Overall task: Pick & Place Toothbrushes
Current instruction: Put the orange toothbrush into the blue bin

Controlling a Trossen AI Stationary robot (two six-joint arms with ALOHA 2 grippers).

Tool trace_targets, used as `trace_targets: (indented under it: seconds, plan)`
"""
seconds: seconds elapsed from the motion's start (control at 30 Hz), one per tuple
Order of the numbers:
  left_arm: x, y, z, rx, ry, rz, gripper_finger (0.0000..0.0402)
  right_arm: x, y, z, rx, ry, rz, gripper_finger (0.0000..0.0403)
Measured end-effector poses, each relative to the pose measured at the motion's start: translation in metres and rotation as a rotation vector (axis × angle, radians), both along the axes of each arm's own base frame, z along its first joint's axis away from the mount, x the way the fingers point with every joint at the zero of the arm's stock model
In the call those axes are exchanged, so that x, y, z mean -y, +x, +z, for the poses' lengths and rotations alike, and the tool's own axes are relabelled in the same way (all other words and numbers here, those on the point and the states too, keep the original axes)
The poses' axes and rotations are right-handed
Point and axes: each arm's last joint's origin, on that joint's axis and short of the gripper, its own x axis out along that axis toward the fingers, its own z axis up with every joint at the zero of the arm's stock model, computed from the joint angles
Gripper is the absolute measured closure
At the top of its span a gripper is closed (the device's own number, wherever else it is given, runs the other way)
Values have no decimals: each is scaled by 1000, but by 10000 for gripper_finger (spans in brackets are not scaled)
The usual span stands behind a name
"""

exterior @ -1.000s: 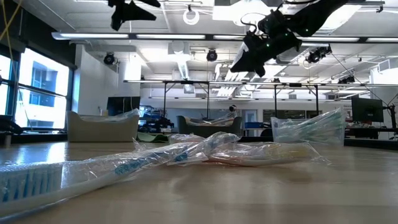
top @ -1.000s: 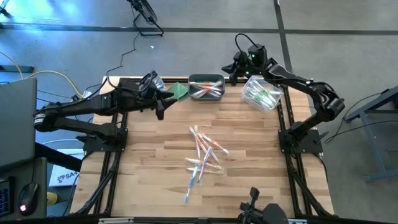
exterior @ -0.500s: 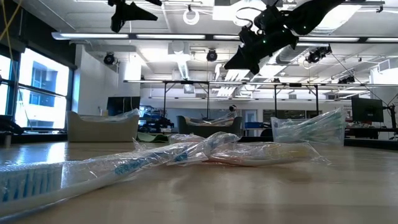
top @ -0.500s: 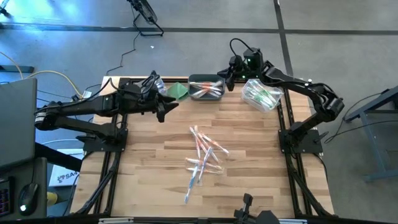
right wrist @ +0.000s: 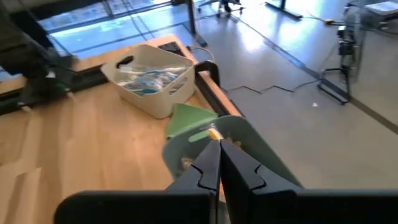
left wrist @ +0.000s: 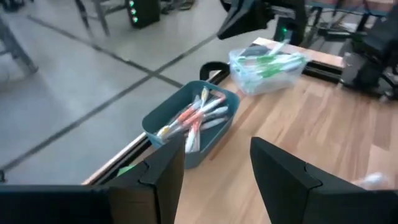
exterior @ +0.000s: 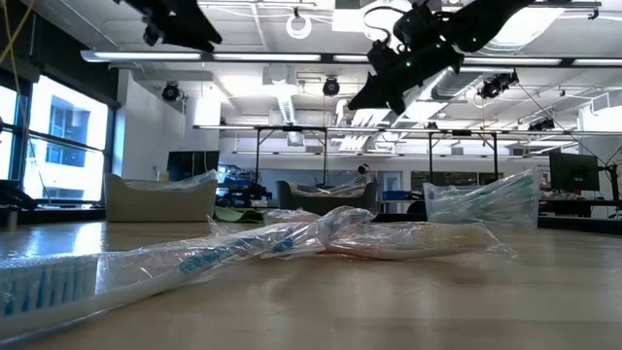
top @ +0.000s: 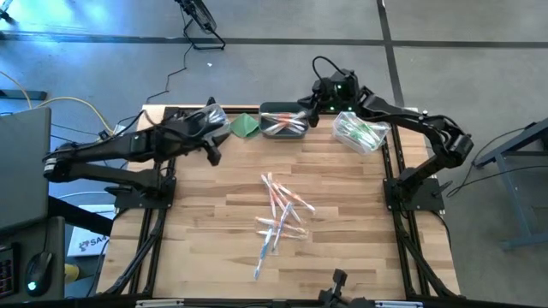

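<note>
Loose toothbrushes (top: pixel 281 218) in clear wrappers lie heaped at the table's middle. Three bins stand along the far edge. A white bin (right wrist: pixel 149 78) holds blue brushes, a teal bin (left wrist: pixel 221 127) holds pink-orange ones, and a clear bin (top: pixel 360 131) holds green ones. My right gripper (right wrist: pixel 219 163) hangs shut above the teal bin's right end, with nothing visible between its fingers. My left gripper (left wrist: pixel 214 180) is open and empty, in the air near the white bin, facing the teal bin.
A folded green cloth (top: pixel 247 125) lies between the white bin and the teal bin. The wooden top between the far bins and the heap is bare. Black frame rails run along the table's left and right edges.
My right gripper has shifted only slightly toward the table's left, by the teal bin's right end, and stays shut. My left gripper has rolled and drawn back toward the left edge, and stays open.
</note>
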Motion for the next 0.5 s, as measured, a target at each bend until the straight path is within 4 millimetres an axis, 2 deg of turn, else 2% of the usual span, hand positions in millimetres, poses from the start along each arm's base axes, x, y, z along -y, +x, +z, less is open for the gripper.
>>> trace_targets:
  seconds: [0.23, 0.4, 0.5]
  plan:
    - [8, -41, -26, 42, 32, -81, 223, -5, 5, 0, -12, -24, -33, 400]
    - [12, -62, -53, 131, 45, -97, 222, -7, 7, 1, -2, -27, -19, 401]
    - [13, -73, -63, 213, 61, -96, 222, -9, 9, 2, 5, -27, -15, 401]
